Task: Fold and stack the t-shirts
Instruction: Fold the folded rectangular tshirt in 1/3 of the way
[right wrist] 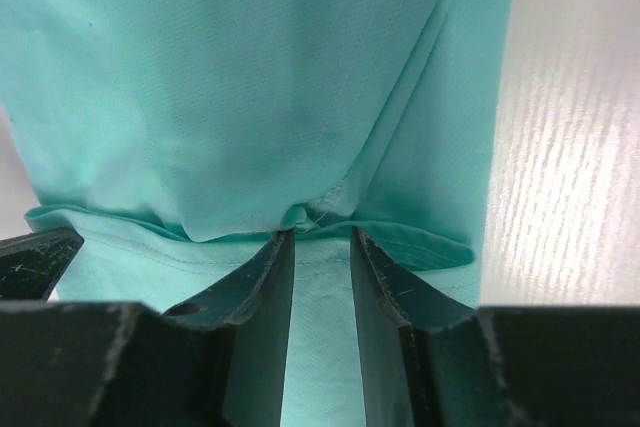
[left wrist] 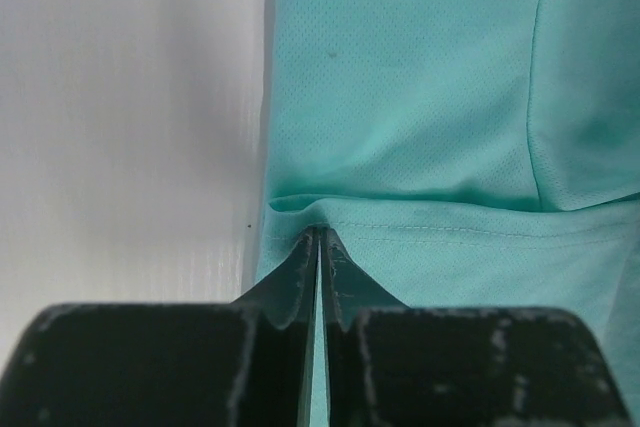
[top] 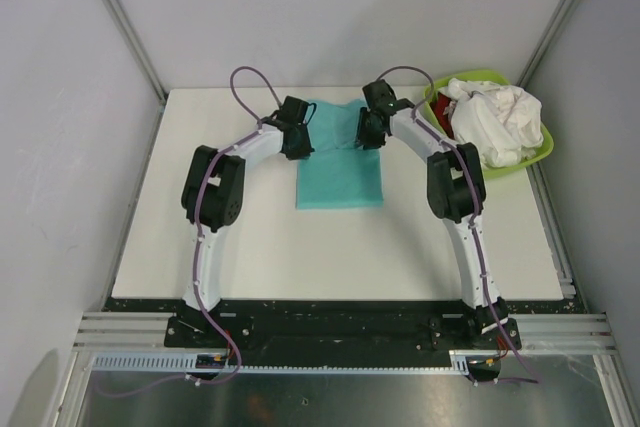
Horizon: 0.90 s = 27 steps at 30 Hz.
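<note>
Left fingers point(left wrist: 316, 247) pressed shut, pinching hem at left edge of plain teal short-sleeved cloth t-shirt point(top: 340, 172). I see shirt folded to rectangle, flat on white bench point(top: 300, 247), between both arms. Right fingers point(top: 371, 135) slightly apart at shirt's right edge, cloth bunched at tips; can't tell if clamped. Far right: lime-green plastic basin point(top: 538, 159) holding crumpled white t-shirts point(top: 500, 117).

One teal t-shirt point(top: 340, 172) is counted on the counter point(top: 330, 247). One lime-green basin point(top: 545, 152) is seen far right, with one white cloth heap point(top: 500, 122) and one red scrap point(top: 447, 113); separate shirts cannot be counted there. Two arms are counted: the left arm point(top: 215, 197) and the right arm point(top: 460, 197).
</note>
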{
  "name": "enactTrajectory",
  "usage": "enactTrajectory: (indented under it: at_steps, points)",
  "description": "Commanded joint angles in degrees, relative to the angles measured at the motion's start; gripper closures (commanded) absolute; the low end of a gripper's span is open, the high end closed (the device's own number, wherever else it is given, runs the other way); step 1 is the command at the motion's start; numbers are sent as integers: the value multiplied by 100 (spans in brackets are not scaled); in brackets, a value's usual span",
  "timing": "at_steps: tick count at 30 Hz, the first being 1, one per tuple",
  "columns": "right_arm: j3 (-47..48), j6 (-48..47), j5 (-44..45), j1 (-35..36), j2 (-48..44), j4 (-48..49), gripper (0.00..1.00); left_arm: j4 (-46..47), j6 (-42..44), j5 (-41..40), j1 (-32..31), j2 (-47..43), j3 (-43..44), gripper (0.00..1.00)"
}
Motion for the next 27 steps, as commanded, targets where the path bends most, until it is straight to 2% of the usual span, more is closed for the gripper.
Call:
enactTrajectory:
  at_steps: [1,6,11,16,27]
  points:
    - [262,-248,157,-65,-578,-213,66,68,156,-30,21,-9,159,94]
    - [-437,-200,186,-103,-1145,12,65,69,162,-26,36,-18,137,94]
    - [-1078,-114,78,-174,-1216,281,71,66,165,-21,51,-44,150,94]
    - [-1158,-25,-78,-279,-899,342,75,71,195,7,57,-75,146,94]
    - [-713,24,-467,-439,-284,49,75,44,284,11,135,-158,71,94]
